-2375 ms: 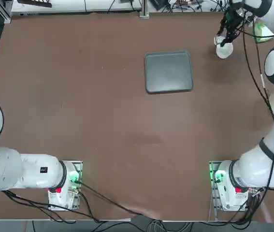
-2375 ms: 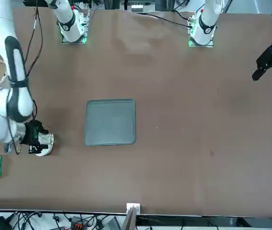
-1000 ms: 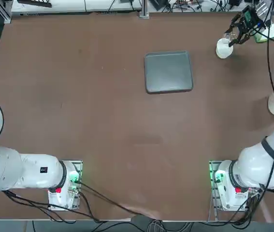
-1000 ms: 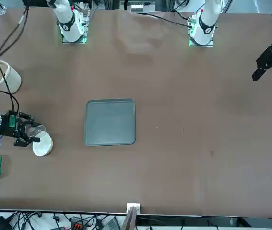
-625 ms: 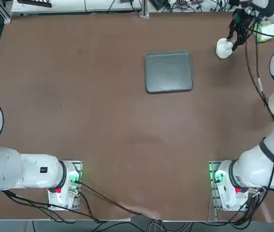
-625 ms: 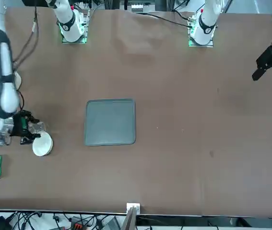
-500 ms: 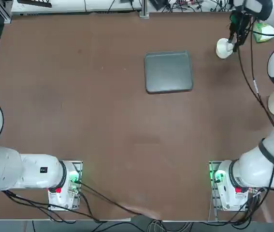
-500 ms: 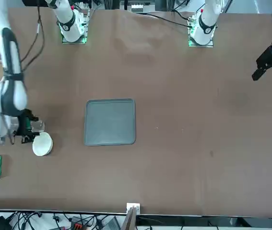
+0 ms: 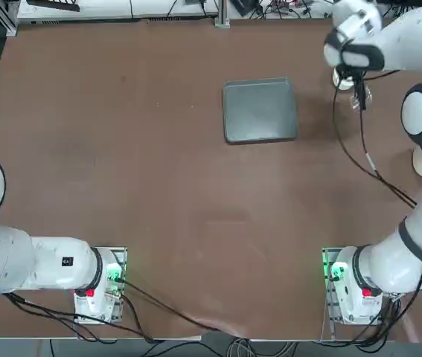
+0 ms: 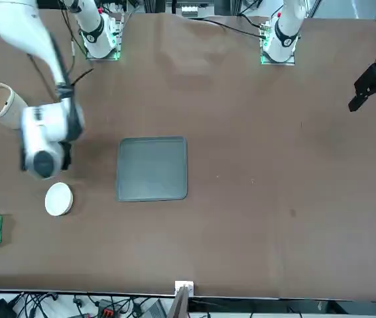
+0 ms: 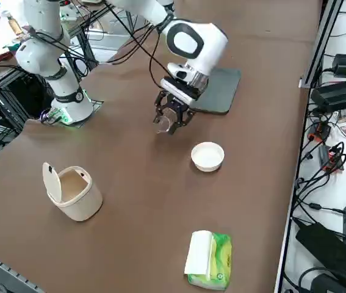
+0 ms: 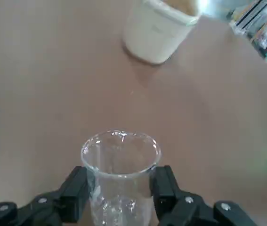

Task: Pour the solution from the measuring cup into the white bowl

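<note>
Right wrist view: the small transparent glass measuring cup (image 12: 121, 181), round-rimmed and glinting, is clamped by the right claw (image 12: 120, 188), above the brown counter (image 12: 53, 94). In the right side view, it is held near the small round white bowl (image 11: 207, 157).

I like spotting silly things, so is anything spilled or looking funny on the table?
No spill or damage shows. The off-white container looks a bit odd, because its lid stands open. The right gripper holds the clear cup tilted.
</note>
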